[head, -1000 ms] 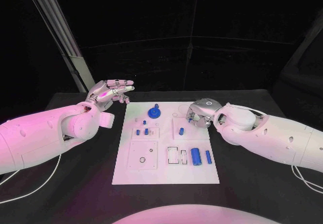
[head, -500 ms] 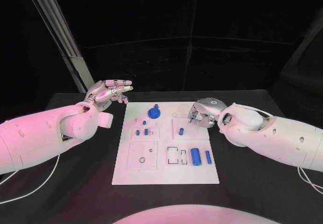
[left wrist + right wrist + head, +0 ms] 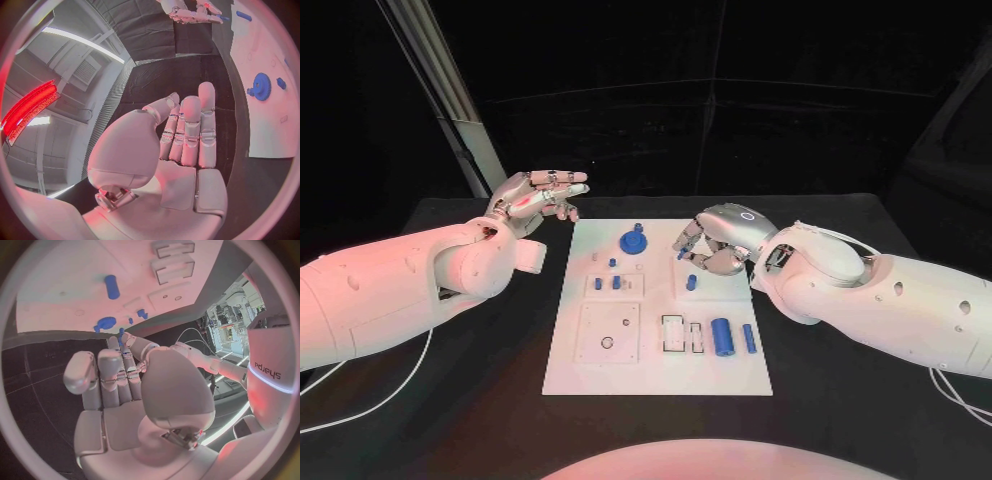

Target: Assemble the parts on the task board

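Board (image 3: pixel 661 375): white plate, centre of tabletop. Parts: gear (image 3: pixel 633 241) near far edge; peg (image 3: pixel 689 282) upright mid-board; cylinder (image 3: pixel 720 335) and rod (image 3: pixel 747 337) lying flat toward the near right corner, seemingly awaiting pickup. Right hand (image 3: pixel 711 245): over the far right area, fingers curled downward just beyond the peg; it holds a small blue piece at the fingertips. Left hand (image 3: pixel 538 194): beyond the far left corner, released, fingers partly curled, apparently parked clear.
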Tool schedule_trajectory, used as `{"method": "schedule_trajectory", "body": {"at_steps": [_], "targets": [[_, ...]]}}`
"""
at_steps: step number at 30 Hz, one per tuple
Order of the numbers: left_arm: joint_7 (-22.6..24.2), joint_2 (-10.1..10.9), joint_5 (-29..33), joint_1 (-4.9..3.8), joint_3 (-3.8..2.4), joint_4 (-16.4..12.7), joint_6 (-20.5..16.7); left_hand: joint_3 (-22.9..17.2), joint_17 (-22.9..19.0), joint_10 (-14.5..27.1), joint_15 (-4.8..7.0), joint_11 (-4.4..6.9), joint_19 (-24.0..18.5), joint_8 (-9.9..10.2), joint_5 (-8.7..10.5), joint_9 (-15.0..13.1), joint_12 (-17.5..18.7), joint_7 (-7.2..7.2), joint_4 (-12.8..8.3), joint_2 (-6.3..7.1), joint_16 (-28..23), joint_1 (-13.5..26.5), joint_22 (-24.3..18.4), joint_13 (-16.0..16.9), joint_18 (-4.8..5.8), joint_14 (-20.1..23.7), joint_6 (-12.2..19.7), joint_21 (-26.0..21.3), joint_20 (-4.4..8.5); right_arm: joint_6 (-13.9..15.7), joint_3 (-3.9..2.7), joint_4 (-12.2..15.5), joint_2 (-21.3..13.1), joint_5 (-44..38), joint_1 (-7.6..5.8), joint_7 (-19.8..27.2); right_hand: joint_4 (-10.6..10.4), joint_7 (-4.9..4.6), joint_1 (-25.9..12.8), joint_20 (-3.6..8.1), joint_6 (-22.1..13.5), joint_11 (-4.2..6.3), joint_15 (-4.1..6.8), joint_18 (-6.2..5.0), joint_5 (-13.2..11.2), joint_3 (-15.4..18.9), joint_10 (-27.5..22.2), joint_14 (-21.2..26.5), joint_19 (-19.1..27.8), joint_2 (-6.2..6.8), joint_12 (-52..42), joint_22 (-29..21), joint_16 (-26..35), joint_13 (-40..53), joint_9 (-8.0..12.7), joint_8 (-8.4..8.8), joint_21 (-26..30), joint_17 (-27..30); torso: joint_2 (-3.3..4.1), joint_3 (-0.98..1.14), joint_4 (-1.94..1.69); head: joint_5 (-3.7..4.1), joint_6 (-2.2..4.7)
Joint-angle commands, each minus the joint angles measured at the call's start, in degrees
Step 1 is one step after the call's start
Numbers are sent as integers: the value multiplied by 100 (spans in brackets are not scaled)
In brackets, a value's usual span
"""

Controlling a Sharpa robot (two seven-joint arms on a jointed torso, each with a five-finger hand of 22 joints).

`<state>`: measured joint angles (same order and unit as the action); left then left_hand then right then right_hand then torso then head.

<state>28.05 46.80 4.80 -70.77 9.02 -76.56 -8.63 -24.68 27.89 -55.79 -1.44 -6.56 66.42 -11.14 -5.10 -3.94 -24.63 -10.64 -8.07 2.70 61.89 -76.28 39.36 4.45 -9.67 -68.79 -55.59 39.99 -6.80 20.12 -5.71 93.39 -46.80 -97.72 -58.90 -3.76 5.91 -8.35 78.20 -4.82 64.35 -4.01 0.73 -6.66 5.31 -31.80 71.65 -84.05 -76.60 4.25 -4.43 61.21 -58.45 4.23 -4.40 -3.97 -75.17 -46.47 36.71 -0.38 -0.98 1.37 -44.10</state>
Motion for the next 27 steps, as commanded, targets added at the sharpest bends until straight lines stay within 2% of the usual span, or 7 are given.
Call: {"method": "schedule_trajectory", "body": {"at_steps": [1,4,7,10,13,17,27], "targets": [[32,-16,20,-9,-5,2,33,11,-9,40,12,4,-51,-19,-8,9,-32,-13,-32,-33,-34,-21,-8,-9,-82,45,38,-30,-9,168,-8,35,119,142,-11,179,4,-14,59,-16,25,-8,22,109,31,-34,47,-54,-24,21,-10,11,-34,5,6,0,-36,-13,10,3,5,-89,0],[34,-42,20,-9,-5,12,34,11,-9,40,12,4,-51,-19,-8,9,-32,-13,-32,-33,-34,-21,-8,-9,-82,45,38,-30,-9,64,-10,10,271,147,-11,211,4,-15,59,-16,25,-8,22,109,32,-35,46,-54,-22,21,-10,9,-35,5,6,1,-36,-13,13,7,-4,-164,0],[34,-71,20,-9,-5,20,46,9,-13,44,11,4,-51,-20,-9,9,-34,-13,-34,-35,-36,-25,-9,-9,-82,47,39,-31,-9,-51,-10,-89,473,159,-11,257,5,-16,60,-17,25,-10,20,109,35,-39,46,-54,-19,18,-8,9,-43,5,7,1,-38,-20,10,-6,-26,-216,-18],[36,-92,20,-9,-5,23,53,6,-18,49,11,3,-51,-22,-9,8,-38,-13,-38,-38,-38,-30,-9,-10,-82,50,40,-32,-9,-153,-3,-231,677,169,-10,298,6,-18,60,-18,22,-12,19,108,43,-44,43,-54,-17,15,-3,12,-56,5,8,4,-42,-31,9,-16,-25,-317,-41],[37,-112,20,-9,-6,26,60,6,-18,49,11,3,-51,-22,-9,8,-38,-13,-38,-38,-38,-30,-9,-10,-82,50,40,-32,-9,-283,16,-380,889,173,18,335,6,-22,60,-20,16,-15,16,109,51,-50,38,-53,-13,12,3,16,-71,4,10,8,-48,-44,18,-3,-19,-432,-101],[36,-129,20,-10,-6,29,65,3,-23,58,10,2,-52,-29,-10,6,-43,-11,-43,-45,-40,-36,-10,-10,-82,53,35,-33,-10,-436,35,-472,1069,103,143,334,7,-26,56,-22,11,-19,13,107,54,-51,34,-50,-5,14,8,9,-73,4,12,10,-47,-39,7,-10,0,-531,-150],[33,-177,20,-11,-6,20,83,2,-27,62,10,2,-52,-35,-9,5,-47,-9,-45,-49,-41,-38,-10,-10,-82,55,30,-34,-10,-715,122,-550,1293,-140,356,289,8,-29,49,-25,7,-21,10,106,50,-46,31,-47,0,21,11,10,-76,5,13,12,-50,-36,8,-5,-6,-627,-208]]}}
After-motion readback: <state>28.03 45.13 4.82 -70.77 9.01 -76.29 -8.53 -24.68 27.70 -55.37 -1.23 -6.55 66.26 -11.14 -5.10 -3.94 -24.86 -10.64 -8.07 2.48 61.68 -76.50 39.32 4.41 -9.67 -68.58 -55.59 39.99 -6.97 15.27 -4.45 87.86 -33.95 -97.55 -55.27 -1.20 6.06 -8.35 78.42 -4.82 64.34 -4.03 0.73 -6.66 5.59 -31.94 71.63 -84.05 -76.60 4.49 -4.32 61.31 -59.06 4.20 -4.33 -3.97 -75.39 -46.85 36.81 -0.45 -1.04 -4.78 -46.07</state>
